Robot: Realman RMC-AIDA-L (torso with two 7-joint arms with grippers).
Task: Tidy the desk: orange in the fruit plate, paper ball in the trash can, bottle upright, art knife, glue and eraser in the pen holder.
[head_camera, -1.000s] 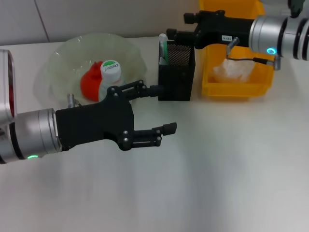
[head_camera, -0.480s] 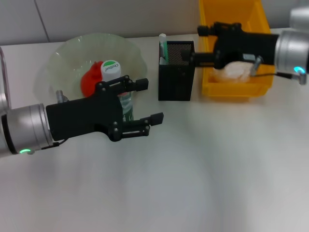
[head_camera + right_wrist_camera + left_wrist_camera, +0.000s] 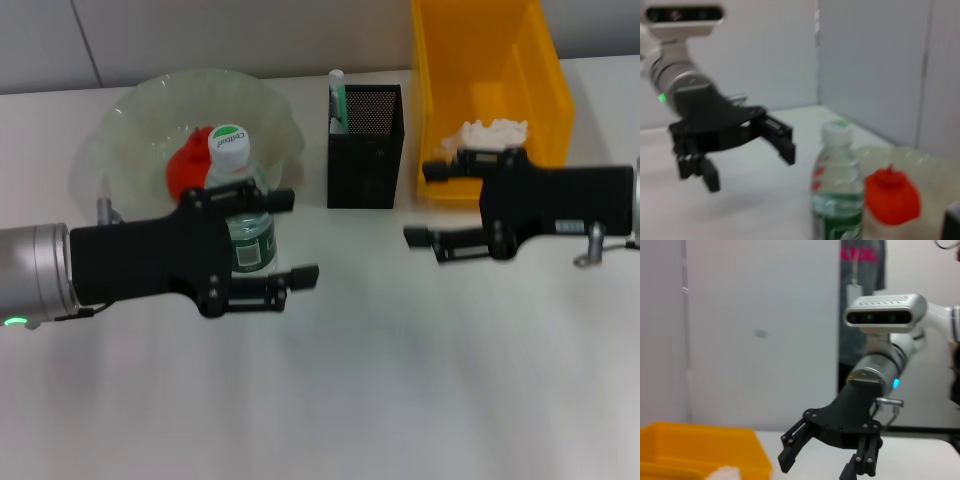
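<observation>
The bottle (image 3: 238, 190) stands upright in front of the fruit plate (image 3: 130, 110), which holds the orange (image 3: 188, 166). My left gripper (image 3: 295, 235) is open and overlaps the bottle's base in the head view. The right wrist view shows this left gripper (image 3: 749, 165) apart from the bottle (image 3: 836, 200). My right gripper (image 3: 422, 203) is open and empty, just in front of the trash can (image 3: 545, 90). The paper ball (image 3: 487, 133) lies in that can. A white-and-green stick (image 3: 338, 95) pokes out of the pen holder (image 3: 365, 150). The art knife, glue and eraser cannot be told apart.
The fruit plate, pen holder and trash can stand in a row along the table's far side near the wall. The white tabletop (image 3: 400, 380) stretches in front of both grippers. The left wrist view shows the right gripper (image 3: 825, 460) and the yellow trash can (image 3: 690, 445).
My left gripper drew back to the left, uncovering the standing bottle. My right gripper came away from above the pen holder and trash can toward the table's front.
</observation>
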